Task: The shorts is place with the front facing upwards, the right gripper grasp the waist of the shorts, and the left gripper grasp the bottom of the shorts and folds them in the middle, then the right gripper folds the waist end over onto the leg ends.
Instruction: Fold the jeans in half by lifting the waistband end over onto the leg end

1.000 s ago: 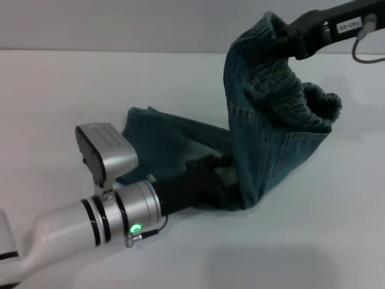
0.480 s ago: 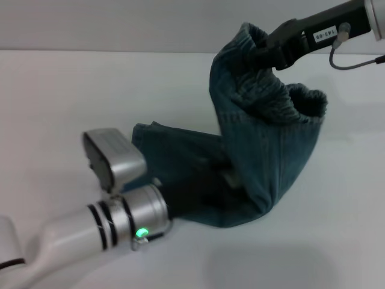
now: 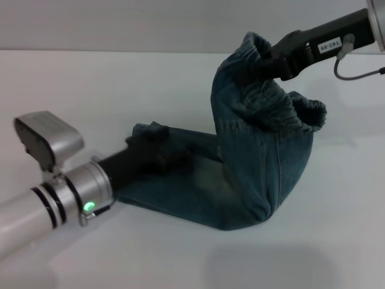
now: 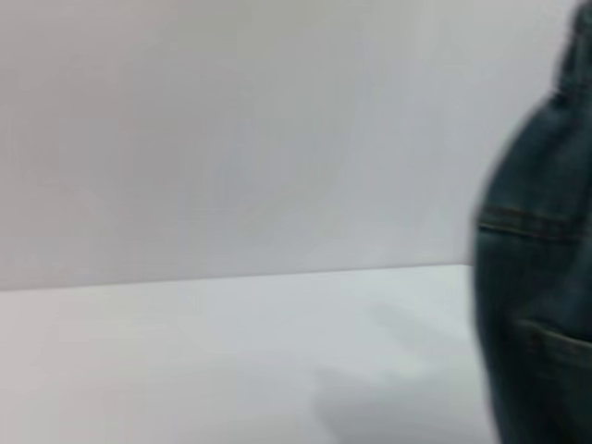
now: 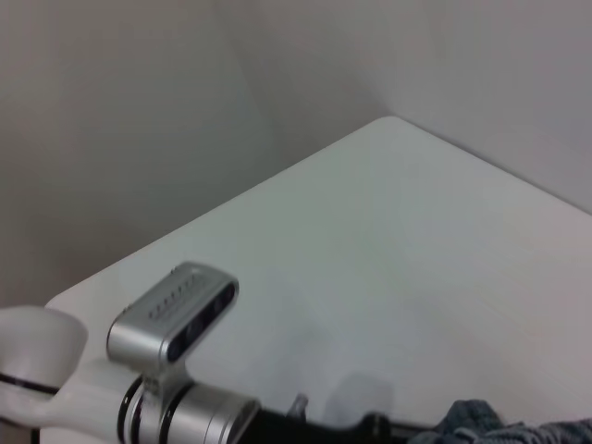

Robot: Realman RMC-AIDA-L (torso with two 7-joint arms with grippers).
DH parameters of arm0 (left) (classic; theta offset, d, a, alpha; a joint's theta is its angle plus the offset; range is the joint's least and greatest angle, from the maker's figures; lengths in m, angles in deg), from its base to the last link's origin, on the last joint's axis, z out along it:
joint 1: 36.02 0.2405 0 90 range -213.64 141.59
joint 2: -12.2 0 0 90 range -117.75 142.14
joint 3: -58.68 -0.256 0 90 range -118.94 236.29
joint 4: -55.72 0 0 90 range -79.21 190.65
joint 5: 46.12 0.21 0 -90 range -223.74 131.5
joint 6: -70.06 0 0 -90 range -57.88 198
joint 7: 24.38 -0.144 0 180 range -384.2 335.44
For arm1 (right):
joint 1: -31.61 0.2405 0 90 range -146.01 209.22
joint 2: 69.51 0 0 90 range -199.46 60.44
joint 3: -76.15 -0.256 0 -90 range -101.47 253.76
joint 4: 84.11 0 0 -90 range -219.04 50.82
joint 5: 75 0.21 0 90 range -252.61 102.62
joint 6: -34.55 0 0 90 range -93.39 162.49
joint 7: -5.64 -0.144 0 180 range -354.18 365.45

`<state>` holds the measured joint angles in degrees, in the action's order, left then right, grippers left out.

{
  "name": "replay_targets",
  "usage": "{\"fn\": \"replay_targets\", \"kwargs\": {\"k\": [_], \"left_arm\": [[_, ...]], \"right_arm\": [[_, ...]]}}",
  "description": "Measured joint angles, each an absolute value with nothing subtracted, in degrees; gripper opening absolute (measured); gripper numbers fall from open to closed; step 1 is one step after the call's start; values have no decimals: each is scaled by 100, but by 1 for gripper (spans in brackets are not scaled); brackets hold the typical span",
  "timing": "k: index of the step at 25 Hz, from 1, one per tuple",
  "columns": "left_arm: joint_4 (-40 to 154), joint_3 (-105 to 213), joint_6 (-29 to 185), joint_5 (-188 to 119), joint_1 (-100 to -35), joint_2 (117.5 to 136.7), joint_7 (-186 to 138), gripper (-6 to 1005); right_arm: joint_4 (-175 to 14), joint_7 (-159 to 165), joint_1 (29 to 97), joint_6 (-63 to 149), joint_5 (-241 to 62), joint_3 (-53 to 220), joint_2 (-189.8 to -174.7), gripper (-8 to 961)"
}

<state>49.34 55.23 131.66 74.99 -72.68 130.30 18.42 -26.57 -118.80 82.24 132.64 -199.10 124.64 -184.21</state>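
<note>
The right gripper [image 3: 260, 65] is clamped on the ruffled waist of the shorts [image 3: 274, 99], holding it raised above the white table [image 3: 120, 84]. From there the denim shorts [image 3: 252, 162] hang down to a fold resting on the table, with the legs lying flat toward the robot's left. The left gripper [image 3: 157, 144] lies low over the leg ends [image 3: 141, 131]; its fingers are parted, not pinching the denim.
</note>
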Motion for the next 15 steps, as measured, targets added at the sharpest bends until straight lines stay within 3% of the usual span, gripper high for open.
{"fn": "replay_targets", "kwargs": {"k": [5, 15], "left_arm": [[5543, 5854, 13482, 7479, -7221, 13010, 2065, 810], [6875, 7031, 14428, 7235, -6900, 12976, 2626, 810]], "right_arm": [[-2881, -11814, 8268, 13199, -19907, 12656, -18469, 43], [-3076, -11765, 8528, 12711, -19921, 13231, -18764, 44]]}}
